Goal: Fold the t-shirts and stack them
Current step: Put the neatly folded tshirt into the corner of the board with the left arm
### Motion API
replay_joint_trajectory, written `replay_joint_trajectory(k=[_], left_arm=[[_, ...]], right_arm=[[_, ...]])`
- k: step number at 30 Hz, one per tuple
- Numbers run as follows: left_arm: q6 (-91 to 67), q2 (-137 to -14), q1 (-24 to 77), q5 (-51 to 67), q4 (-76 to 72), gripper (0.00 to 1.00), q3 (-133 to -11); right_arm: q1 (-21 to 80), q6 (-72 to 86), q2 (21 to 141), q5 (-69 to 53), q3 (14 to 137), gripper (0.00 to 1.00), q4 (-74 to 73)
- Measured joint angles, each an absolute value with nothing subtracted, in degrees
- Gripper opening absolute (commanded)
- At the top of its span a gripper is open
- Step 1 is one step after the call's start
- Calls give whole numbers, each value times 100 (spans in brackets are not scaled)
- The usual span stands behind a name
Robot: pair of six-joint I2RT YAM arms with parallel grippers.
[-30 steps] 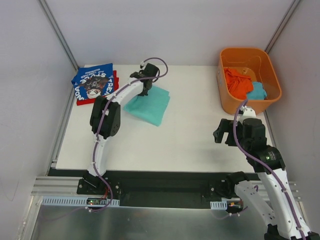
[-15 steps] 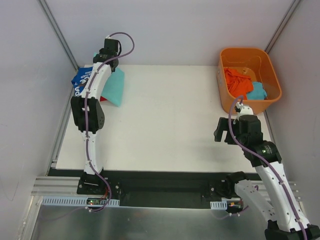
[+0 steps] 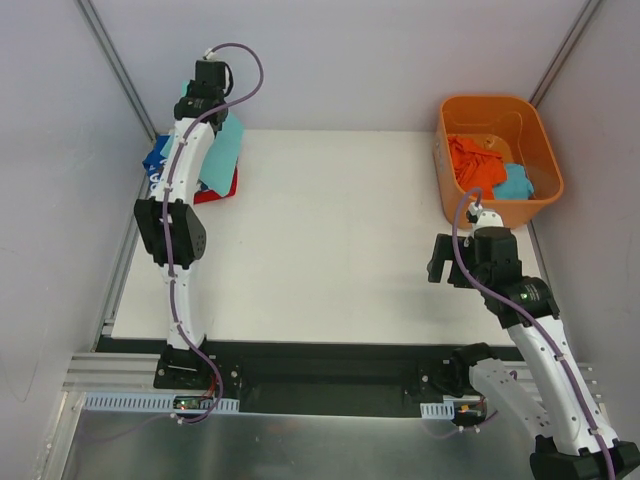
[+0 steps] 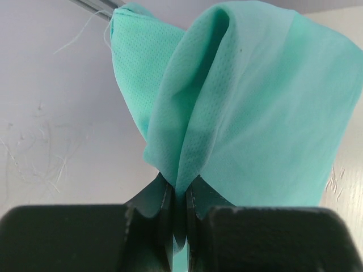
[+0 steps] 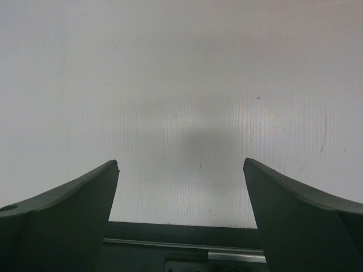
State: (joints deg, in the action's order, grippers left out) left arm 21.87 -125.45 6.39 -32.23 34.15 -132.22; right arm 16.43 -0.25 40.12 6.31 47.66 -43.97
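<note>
My left gripper (image 3: 212,112) is shut on the folded mint-teal t-shirt (image 3: 225,152) and holds it in the air over the stack at the table's far left. In the left wrist view the teal cloth (image 4: 249,113) hangs pinched between the jaws of the left gripper (image 4: 180,195). Under it lie the royal-blue t-shirt (image 3: 156,160) and the red t-shirt (image 3: 222,190), mostly hidden by arm and cloth. My right gripper (image 3: 440,268) is open and empty over bare table; the right wrist view shows the right gripper (image 5: 181,170) with jaws wide apart.
An orange plastic tub (image 3: 545,165) stands at the far right corner with an orange-red cloth (image 3: 474,165) and a teal cloth (image 3: 516,184) inside. The white table (image 3: 340,250) has walls behind and at both sides.
My left arm has carried the mint-teal t-shirt from the table's back middle leftward to over the blue and red stack. The right arm has barely moved.
</note>
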Motion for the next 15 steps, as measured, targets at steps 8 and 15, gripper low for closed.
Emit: replay_joint_trajectory(k=[8, 15], left_arm=[[1662, -12464, 117, -2867, 3332, 0, -13371], [1361, -12818, -322, -2491, 3153, 0, -13410]], right_arm=[[1643, -23, 4018, 696, 4766, 96, -4399], [1643, 47, 4222, 729, 4766, 96, -4397]])
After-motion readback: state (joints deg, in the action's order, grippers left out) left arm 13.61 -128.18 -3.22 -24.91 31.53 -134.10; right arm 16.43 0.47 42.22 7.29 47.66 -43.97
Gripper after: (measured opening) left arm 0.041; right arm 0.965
